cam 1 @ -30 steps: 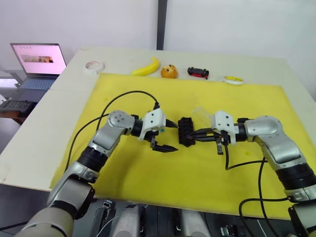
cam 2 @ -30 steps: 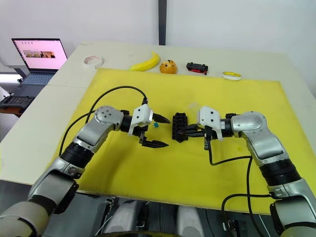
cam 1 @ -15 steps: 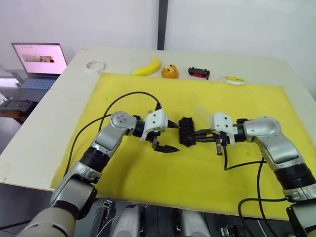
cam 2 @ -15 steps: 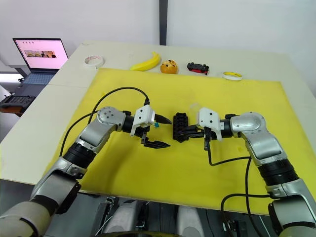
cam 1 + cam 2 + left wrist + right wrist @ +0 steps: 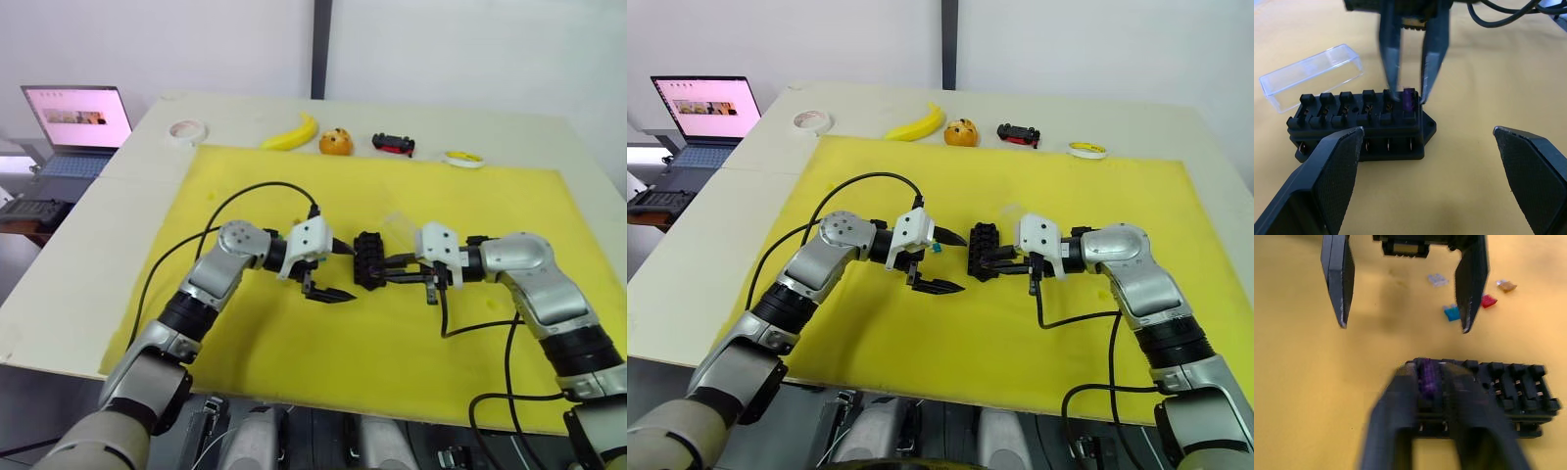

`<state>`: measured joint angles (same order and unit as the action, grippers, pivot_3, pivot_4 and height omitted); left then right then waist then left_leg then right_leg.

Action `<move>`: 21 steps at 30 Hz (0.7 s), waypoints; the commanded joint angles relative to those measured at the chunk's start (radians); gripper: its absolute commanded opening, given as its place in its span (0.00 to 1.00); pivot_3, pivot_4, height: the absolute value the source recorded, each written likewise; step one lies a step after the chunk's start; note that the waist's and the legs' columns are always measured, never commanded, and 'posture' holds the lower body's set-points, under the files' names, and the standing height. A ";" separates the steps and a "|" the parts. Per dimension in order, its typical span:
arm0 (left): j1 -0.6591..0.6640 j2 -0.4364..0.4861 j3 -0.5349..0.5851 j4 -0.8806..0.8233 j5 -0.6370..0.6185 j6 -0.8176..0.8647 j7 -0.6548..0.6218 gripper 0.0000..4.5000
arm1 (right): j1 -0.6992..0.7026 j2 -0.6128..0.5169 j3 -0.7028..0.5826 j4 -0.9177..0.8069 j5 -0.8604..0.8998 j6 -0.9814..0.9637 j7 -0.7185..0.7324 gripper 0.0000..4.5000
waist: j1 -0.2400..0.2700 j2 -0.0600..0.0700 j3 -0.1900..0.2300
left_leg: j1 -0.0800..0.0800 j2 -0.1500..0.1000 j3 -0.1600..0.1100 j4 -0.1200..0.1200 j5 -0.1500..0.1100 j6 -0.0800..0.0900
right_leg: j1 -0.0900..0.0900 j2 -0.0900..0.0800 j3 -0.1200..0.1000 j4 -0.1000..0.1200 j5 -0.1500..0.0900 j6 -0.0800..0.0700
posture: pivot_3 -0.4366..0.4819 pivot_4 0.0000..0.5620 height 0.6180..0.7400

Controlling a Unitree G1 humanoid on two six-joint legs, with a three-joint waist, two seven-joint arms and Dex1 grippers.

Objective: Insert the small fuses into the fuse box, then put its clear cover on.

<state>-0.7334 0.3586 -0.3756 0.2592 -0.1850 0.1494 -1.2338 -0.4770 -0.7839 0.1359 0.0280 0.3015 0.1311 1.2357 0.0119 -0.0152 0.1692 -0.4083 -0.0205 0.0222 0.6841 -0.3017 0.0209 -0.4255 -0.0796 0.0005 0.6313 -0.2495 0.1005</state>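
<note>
The black fuse box (image 5: 368, 259) lies mid-mat on the yellow mat (image 5: 294, 352). A purple fuse (image 5: 1408, 98) stands in its end slot. My right gripper (image 5: 386, 266) reaches in from the right, opening around that purple fuse (image 5: 1427, 375), fingers on either side of it. My left gripper (image 5: 349, 273) hovers open just left of the box with nothing between its fingers. Loose small fuses lie on the mat near the left gripper: teal (image 5: 1451, 312), red (image 5: 1488, 300), orange (image 5: 1506, 285) and grey (image 5: 1437, 280). The clear cover (image 5: 1312, 73) lies behind the box.
Along the far table edge sit a banana (image 5: 291, 134), an orange fruit (image 5: 335, 142), a black-and-red toy car (image 5: 393, 144), a tape roll (image 5: 186, 128) and a yellow ring (image 5: 462, 158). A laptop (image 5: 76, 117) stands off the table's left. Cables trail from both wrists.
My right gripper has opened slightly over the fuse box. The left gripper has not moved and stays open.
</note>
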 commanded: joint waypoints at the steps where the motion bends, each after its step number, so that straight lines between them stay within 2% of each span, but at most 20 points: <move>1: -0.016 -0.002 0.022 -0.027 0.003 -0.002 0.007 1.00 | -0.001 -0.021 -0.055 -0.056 0.036 0.024 0.006 0.53 | 0.000 0.000 0.000 | 0.000 0.000 0.000 0.000 0.000 0.000 | 0.000 0.000 0.000 0.000 0.000 0.000 | 0.48 0.27 1.00; 8: -0.020 -0.009 0.021 -0.022 0.003 -0.006 0.007 1.00 | 0.022 0.024 -0.081 -0.030 0.055 0.040 -0.023 0.53 | 0.000 0.000 0.000 | 0.000 0.000 0.000 0.000 0.000 0.000 | 0.000 0.000 0.000 0.000 0.000 0.000 | 0.48 0.27 1.00; 11: -0.019 -0.012 0.019 -0.022 0.005 -0.007 0.007 1.00 | 0.032 0.048 -0.091 -0.026 0.086 0.055 -0.014 0.34 | -0.001 0.000 0.000 | 0.000 0.000 0.000 0.000 0.000 0.000 | 0.000 0.000 0.000 0.001 0.000 0.000 | 0.48 0.27 1.00; 14: -0.023 -0.016 0.020 -0.014 0.008 -0.009 0.006 1.00 | 0.033 0.067 -0.100 -0.021 0.106 0.082 -0.016 0.02 | 0.000 0.000 0.000 | 0.000 0.000 0.000 0.000 0.000 0.000 | 0.000 0.000 0.000 0.001 0.000 0.000 | 0.48 0.27 1.00; 21: -0.025 -0.019 0.018 -0.013 0.011 -0.011 0.007 1.00 | 0.041 0.084 -0.071 0.023 0.072 0.099 -0.019 0.01 | 0.000 0.000 0.000 | 0.000 0.000 0.000 0.001 0.000 0.000 | 0.000 0.000 0.000 0.001 0.000 0.000 | 0.48 0.27 1.00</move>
<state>-0.7356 0.3440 -0.3714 0.2620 -0.1814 0.1481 -1.2291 -0.4374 -0.6998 0.0704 0.0545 0.3773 0.2400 1.2172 0.0116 -0.0149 0.1690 -0.4081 -0.0208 0.0226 0.6848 -0.3016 0.0208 -0.4254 -0.0793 0.0005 0.6323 -0.2494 0.1005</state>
